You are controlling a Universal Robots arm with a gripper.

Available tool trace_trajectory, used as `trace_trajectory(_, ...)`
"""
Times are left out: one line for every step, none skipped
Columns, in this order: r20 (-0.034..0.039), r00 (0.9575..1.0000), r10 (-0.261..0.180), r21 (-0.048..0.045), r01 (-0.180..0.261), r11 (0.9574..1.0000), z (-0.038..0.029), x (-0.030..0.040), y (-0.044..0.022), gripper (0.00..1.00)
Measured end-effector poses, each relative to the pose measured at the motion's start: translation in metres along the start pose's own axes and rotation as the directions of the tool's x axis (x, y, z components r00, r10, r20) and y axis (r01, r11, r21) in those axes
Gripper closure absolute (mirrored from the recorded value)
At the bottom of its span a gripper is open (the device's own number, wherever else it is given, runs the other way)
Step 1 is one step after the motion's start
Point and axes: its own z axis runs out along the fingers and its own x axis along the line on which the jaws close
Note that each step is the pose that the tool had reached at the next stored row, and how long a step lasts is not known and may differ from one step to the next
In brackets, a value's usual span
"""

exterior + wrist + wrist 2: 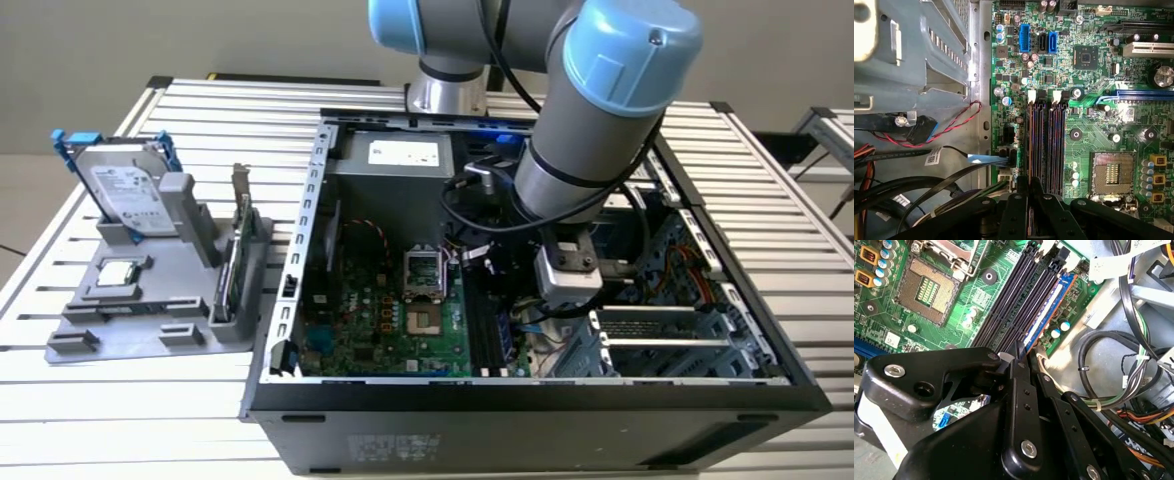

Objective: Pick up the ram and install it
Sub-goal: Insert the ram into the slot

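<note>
Blue-green ram (1046,315) (thin, flat stick) seated in slot beneath gripper (1019,357)

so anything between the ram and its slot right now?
Nothing visible. The ram already stands in the outermost of the memory slots, edge up, with the gripper closed over its far part in the exterior view. Whether it is fully seated can't be told.

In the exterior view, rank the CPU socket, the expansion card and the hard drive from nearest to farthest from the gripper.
1. CPU socket, on the motherboard just to the gripper's exterior-view left.
2. Expansion card, upright in the grey stand outside the case.
3. Hard drive, at the stand's far-left end.
</note>
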Motion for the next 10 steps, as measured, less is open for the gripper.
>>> trace_trajectory(0.0,1.0,0.0,0.0001,0.0,1.0,0.0,0.0,0.0,1.0)
trace_trajectory(0.0,1.0,0.0,0.0001,0.0,1.0,0.0,0.0,0.0,1.0)
trace_trajectory(0.0,1.0,0.0,0.0001,0.0,1.0,0.0,0.0,0.0,1.0)
trace_trajectory(0.0,1.0,0.0,0.0001,0.0,1.0,0.0,0.0,0.0,1.0)
trace_trajectory(0.0,1.0,0.0,0.0,0.0,1.0,0.0,0.0,0.0,1.0)
trace_trajectory(0.0,1.0,0.0,0.0,0.0,1.0,0.0,0.0,0.0,1.0)
trace_trajectory(0.0,1.0,0.0,0.0,0.0,1.0,0.0001,0.0,0.0,1.0)
trace_trajectory(0.0,1.0,0.0,0.0001,0.0,1.0,0.0001,0.0,0.0,1.0)
trace_trajectory(0.0,1.0,0.0,0.0001,0.0,1.0,0.0001,0.0,0.0,1.0)
trace_trajectory(0.0,1.0,0.0,0.0001,0.0,1.0,0.0001,0.0,0.0,1.0)
